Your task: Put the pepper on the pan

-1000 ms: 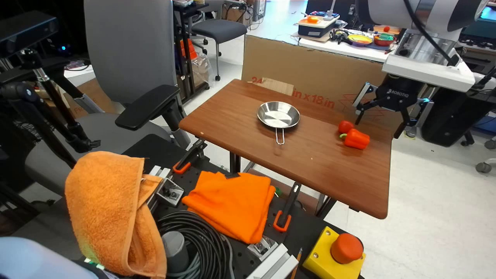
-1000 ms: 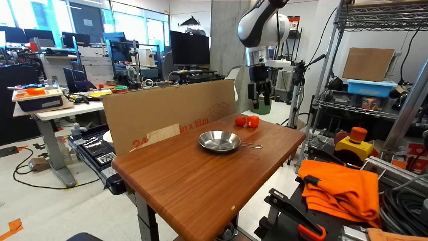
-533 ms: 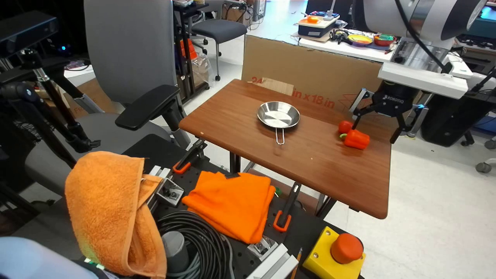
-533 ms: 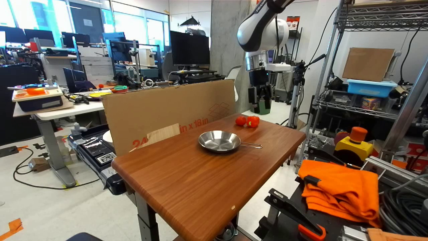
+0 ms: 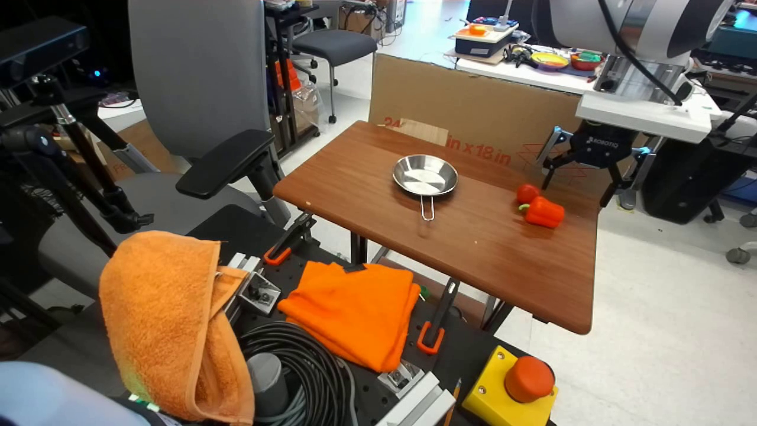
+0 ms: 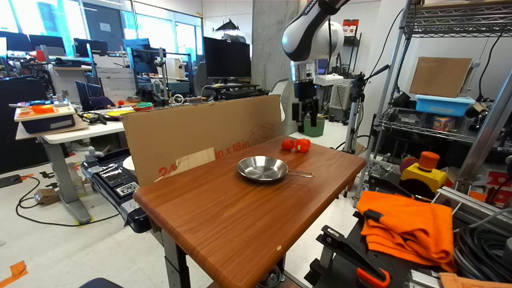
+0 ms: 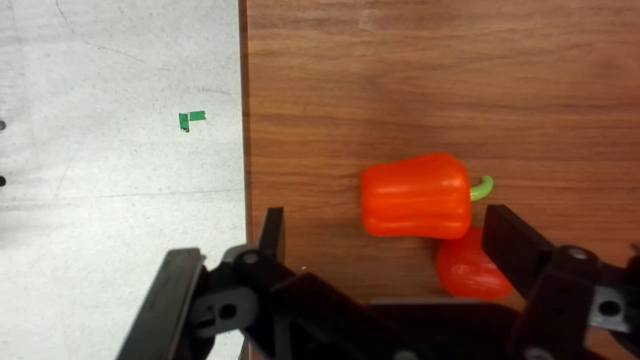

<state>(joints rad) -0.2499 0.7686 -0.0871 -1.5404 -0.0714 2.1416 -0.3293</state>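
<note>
The gripper (image 5: 573,197), jaws wide apart, holds nothing. The pepper (image 7: 416,197) lies on the table (image 7: 325,100), beside the tomato (image 7: 469,266). Reaching seems in hand; next, the gripper should align above and descend.

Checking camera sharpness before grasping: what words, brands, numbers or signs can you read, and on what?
"ROBOTIQ": gripper
"24": cardboard sheet
"in x 18in": same cardboard sheet
"FRAN", rest unclear: robot arm
Too small or blurred: door sign, white case label, colourful shelf carton.
Wrist view: none readable.
</note>
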